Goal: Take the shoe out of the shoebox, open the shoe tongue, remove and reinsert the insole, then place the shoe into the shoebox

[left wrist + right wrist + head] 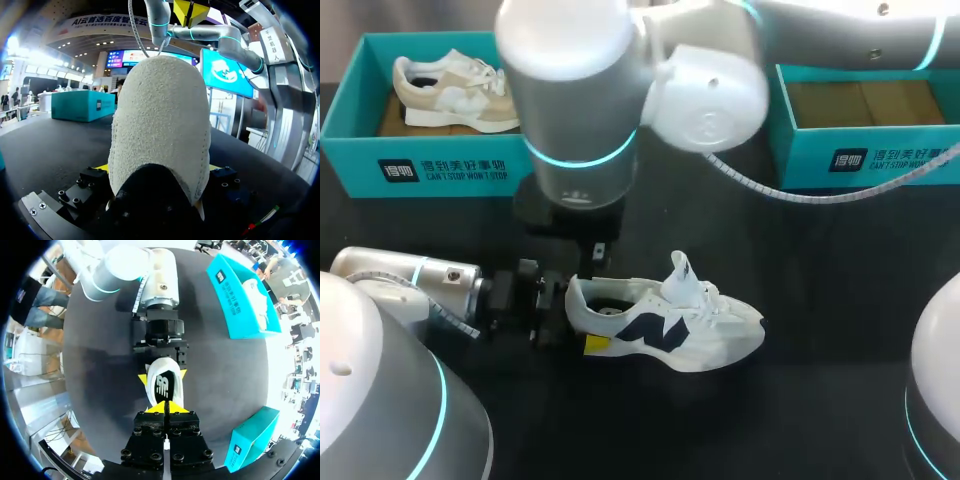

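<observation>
The white suede-heeled shoe with the navy side logo [670,325] sits on its sole out on the black table [840,300], toe pointing to the robot's right, well apart from both boxes. Its tongue [678,270] stands up and the mouth gapes. Seen from the right wrist, the black printed insole [164,386] lies flat inside.

The left pincer [582,318] has the heel, one yellow tip pressed on either side, bracing the shoe down at table level. The right pincer [165,407] hangs straight above the heel opening, its two yellow tips pressed together with nothing between them, clear of the shoe.

To my eye this is the insole step: shoe out, tongue opened, insole seated. Whether it is waiting to be pulled or is already back in, I can't tell.

If it has yet to come out, the right pincer must part its tips, drop in behind the tongue and nip the insole's rear edge. The left's grip on the heel should stop the shoe lifting with it.

After that it's boxing up. The empty teal cardboard shoebox [860,160] waits at the far right. The teal shoebox at the far left [420,165] already holds a beige shoe [450,90].
</observation>
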Controlling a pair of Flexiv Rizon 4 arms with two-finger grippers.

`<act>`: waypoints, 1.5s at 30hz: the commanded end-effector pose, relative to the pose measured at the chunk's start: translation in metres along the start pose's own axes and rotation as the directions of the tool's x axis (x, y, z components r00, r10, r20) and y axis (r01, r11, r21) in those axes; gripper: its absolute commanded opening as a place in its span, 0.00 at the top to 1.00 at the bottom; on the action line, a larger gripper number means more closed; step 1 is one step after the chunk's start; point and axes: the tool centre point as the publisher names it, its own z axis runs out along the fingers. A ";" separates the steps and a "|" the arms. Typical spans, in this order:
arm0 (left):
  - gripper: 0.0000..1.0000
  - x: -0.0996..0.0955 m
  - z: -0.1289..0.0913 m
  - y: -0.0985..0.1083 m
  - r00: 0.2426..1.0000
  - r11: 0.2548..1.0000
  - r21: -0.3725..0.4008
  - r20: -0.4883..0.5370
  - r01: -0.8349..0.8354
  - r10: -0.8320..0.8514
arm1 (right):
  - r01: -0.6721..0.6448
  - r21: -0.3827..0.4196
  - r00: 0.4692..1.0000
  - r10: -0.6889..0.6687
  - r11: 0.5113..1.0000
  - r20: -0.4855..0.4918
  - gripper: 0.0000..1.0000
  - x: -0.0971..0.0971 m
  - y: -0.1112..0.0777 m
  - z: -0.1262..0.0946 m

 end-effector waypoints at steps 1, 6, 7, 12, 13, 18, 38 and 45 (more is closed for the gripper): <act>1.00 -0.001 -0.001 0.000 1.000 1.000 -0.002 0.001 0.000 0.000 | 0.000 0.023 1.000 0.000 1.000 -0.001 1.00 0.000 0.012 0.005; 1.00 -0.001 -0.001 0.000 1.000 1.000 -0.002 0.001 0.000 0.000 | 0.000 0.023 1.000 0.000 1.000 -0.001 1.00 0.000 0.012 0.005; 1.00 -0.001 -0.001 0.000 1.000 1.000 -0.002 0.001 0.000 0.000 | 0.000 0.023 1.000 0.000 1.000 -0.001 1.00 0.000 0.012 0.005; 1.00 -0.001 -0.001 0.000 1.000 1.000 -0.002 0.001 0.000 0.000 | 0.000 0.023 1.000 0.000 1.000 -0.001 1.00 0.000 0.012 0.005; 1.00 -0.001 -0.001 0.000 1.000 1.000 -0.002 0.001 0.000 0.000 | 0.000 0.023 1.000 0.000 1.000 -0.001 1.00 0.000 0.012 0.005; 1.00 -0.001 -0.001 0.000 1.000 1.000 -0.002 0.001 0.000 0.000 | 0.002 0.060 1.000 -0.003 0.998 0.009 1.00 0.009 0.014 0.022; 1.00 -0.001 -0.001 0.000 1.000 1.000 -0.002 0.001 0.000 0.000 | 0.013 0.003 1.000 -0.013 1.000 -0.001 1.00 0.004 0.002 0.067; 1.00 -0.001 -0.001 0.000 1.000 1.000 -0.002 0.001 0.000 0.000 | 0.000 0.049 1.000 0.001 0.999 -0.013 1.00 -0.001 -0.006 0.088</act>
